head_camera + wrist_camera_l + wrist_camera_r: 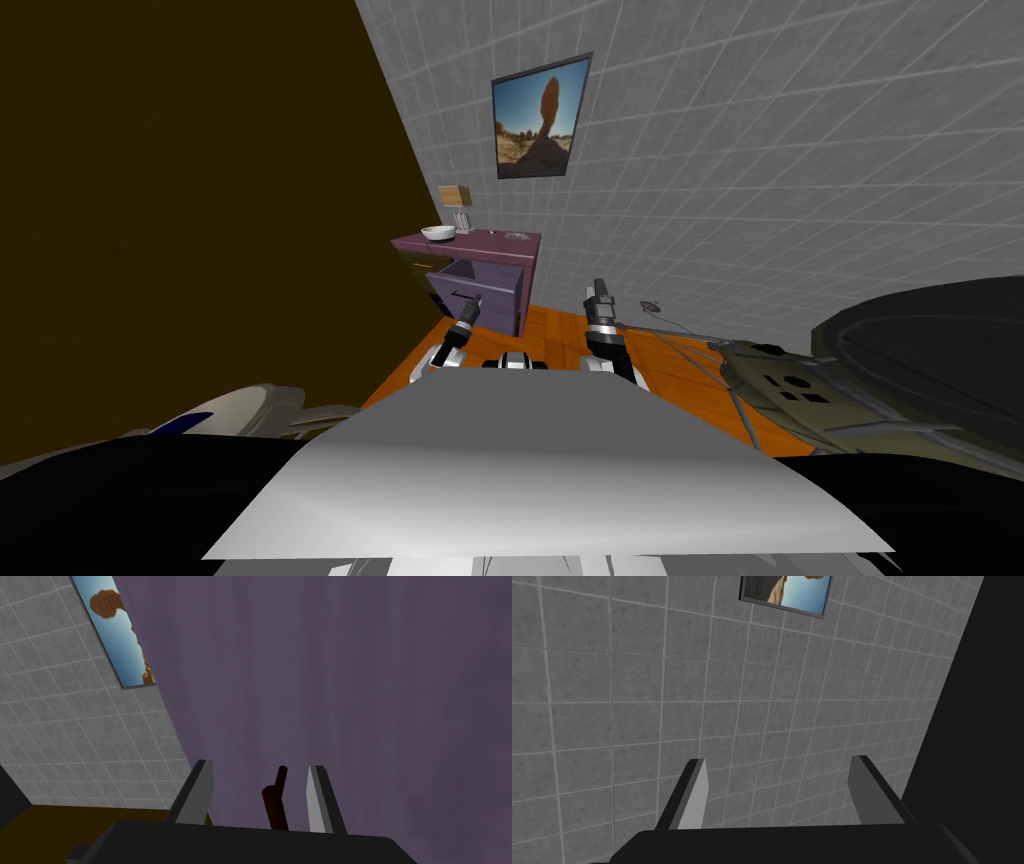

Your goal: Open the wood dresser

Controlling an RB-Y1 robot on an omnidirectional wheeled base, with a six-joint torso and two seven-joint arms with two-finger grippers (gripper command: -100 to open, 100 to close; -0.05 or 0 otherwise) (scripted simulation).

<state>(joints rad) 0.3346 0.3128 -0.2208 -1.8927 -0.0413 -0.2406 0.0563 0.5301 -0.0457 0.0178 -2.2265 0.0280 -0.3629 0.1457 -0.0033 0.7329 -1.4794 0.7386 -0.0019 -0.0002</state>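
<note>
Purple dresser [505,245] stands against the tiled wall [750,150], top drawer [487,287] part out. Left claw [258,768] is narrowed around its dark handle [275,801], not pinching — likely hooked to pull. Right claw [777,761] wide open, empty, idle alongside.

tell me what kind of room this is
Probably a bedroom corner: a purple dresser with a lamp and white bowl on top, and a framed picture on the grey tiled wall.
</note>
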